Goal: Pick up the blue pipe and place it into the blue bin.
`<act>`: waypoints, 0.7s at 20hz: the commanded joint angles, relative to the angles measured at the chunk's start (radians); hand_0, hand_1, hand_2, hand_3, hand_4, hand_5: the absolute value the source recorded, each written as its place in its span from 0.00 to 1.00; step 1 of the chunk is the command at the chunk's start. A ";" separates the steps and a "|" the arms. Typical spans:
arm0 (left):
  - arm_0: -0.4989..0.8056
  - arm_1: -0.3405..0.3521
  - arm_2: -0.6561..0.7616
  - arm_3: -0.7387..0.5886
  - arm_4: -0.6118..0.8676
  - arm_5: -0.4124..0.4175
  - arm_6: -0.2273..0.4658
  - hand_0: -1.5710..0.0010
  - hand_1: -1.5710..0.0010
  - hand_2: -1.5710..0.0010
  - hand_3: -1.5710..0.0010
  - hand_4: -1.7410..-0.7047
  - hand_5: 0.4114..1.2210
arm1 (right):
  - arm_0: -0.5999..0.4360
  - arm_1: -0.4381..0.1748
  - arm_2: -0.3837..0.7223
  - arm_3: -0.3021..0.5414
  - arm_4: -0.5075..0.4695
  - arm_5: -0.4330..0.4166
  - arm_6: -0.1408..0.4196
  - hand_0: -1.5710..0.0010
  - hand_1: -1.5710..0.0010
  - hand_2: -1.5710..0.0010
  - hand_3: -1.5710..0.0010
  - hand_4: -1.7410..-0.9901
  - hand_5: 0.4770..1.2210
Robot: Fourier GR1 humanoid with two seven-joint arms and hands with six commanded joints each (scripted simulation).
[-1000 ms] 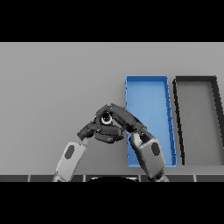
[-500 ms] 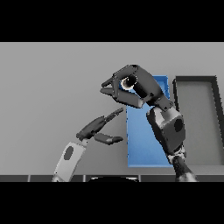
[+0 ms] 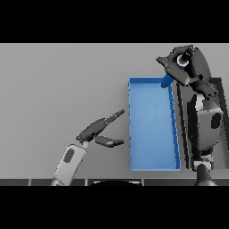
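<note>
up at one o'clock, right hand [image 3: 190,67] clamps the blue pipe [image 3: 167,79] over the blue bin [image 3: 152,129] corner; release now risks tipping outside. left hand [image 3: 100,132] hangs loose at seven.

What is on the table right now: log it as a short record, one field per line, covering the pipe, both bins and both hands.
surface: grey table
blue pipe: held in the right hand, tilted, its lower end over the far right corner of the blue bin
blue bin: rectangular blue tray, nothing lying in it
dark bin: right of the blue bin, mostly hidden by the right arm
right hand: raised, fingers curled round the pipe
left hand: low, left of the blue bin, fingers straight, holding nothing
</note>
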State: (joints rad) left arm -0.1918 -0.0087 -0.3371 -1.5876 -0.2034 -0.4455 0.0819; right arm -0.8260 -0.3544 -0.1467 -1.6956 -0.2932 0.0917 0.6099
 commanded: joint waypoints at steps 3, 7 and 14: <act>-0.001 -0.002 0.001 -0.005 0.007 -0.003 0.006 1.00 1.00 1.00 1.00 0.85 0.01 | 0.136 0.000 0.007 -0.033 0.003 -0.019 0.000 0.00 0.00 0.00 0.00 0.00 1.00; 0.024 -0.010 -0.011 -0.005 0.003 0.002 -0.002 1.00 1.00 1.00 1.00 0.83 0.01 | 0.335 -0.017 0.042 -0.098 -0.006 -0.064 -0.006 0.00 0.00 0.00 0.00 0.00 1.00; 0.040 -0.006 -0.011 -0.027 0.017 -0.001 0.001 1.00 1.00 1.00 1.00 0.82 0.01 | 0.563 -0.070 0.150 -0.128 0.020 -0.204 0.000 0.00 0.00 0.00 0.04 0.00 1.00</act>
State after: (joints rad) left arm -0.1517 -0.0144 -0.3484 -1.6147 -0.1868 -0.4470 0.0830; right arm -0.2628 -0.4242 0.0031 -1.8236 -0.2711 -0.1079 0.6053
